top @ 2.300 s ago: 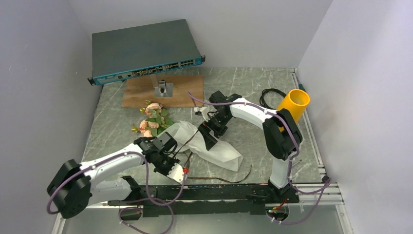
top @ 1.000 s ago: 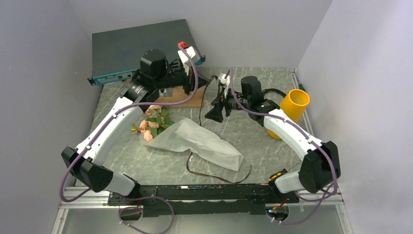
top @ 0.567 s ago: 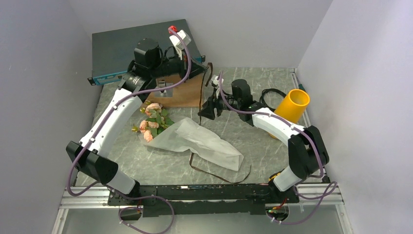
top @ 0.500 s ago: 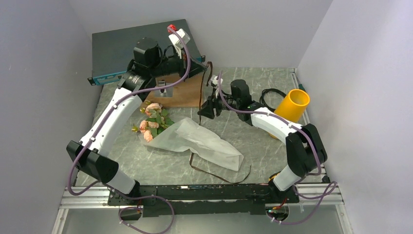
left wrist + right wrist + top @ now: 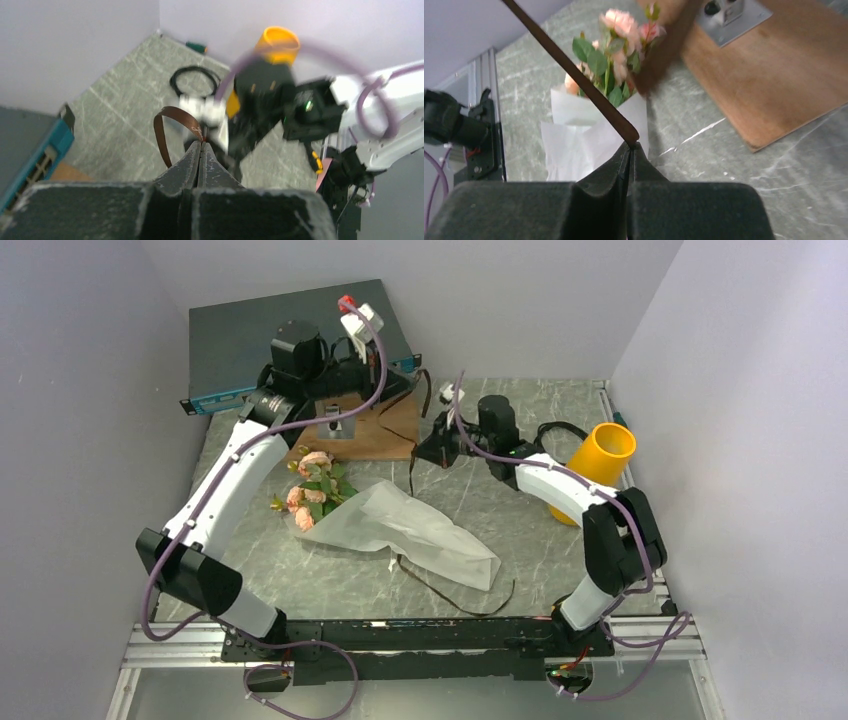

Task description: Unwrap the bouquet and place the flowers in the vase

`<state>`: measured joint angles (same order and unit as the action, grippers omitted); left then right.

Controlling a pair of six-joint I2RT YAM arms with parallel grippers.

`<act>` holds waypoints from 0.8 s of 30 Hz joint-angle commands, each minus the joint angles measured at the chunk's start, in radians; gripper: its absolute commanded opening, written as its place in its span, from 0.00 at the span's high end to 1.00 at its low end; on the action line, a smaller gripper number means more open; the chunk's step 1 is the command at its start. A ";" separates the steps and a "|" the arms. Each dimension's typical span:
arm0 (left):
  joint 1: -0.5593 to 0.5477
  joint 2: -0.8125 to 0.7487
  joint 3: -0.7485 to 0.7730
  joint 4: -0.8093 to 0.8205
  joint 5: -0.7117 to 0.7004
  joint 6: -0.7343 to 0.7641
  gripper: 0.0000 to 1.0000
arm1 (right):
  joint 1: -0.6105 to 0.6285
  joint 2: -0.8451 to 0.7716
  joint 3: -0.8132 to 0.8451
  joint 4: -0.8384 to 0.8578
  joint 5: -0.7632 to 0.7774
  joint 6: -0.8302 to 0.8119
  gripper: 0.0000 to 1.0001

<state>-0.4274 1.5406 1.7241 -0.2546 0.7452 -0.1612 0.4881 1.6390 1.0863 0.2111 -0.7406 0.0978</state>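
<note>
Closed tight, left gripper (image 5: 201, 146) and right gripper (image 5: 630, 146) pinch the ribbon (image 5: 574, 75), apparently. Wrapped bouquet (image 5: 385, 520) lies left of table (image 5: 250, 570) centre; vase (image 5: 600, 465) at right edge. Draw ribbon away slowly, without snagging flowers (image 5: 312, 485).

You have the bouquet (image 5: 385, 522) lying on the table (image 5: 250, 570), the board (image 5: 375, 437) behind it, the vase (image 5: 598, 465) far right
</note>
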 commanded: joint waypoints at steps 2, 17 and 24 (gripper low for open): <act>0.009 -0.127 -0.186 -0.031 0.013 0.123 1.00 | -0.057 -0.093 0.154 -0.021 0.019 0.103 1.00; 0.004 -0.204 -0.525 0.131 0.055 0.219 0.48 | -0.131 -0.266 0.382 -0.180 0.071 0.145 1.00; -0.059 -0.176 -0.553 0.046 0.062 0.371 0.39 | -0.157 -0.313 0.376 -0.116 0.004 0.187 1.00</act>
<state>-0.4408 1.3655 1.1557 -0.1864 0.7715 0.0742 0.3363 1.3602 1.4349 0.0284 -0.6937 0.2455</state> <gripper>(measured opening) 0.596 0.007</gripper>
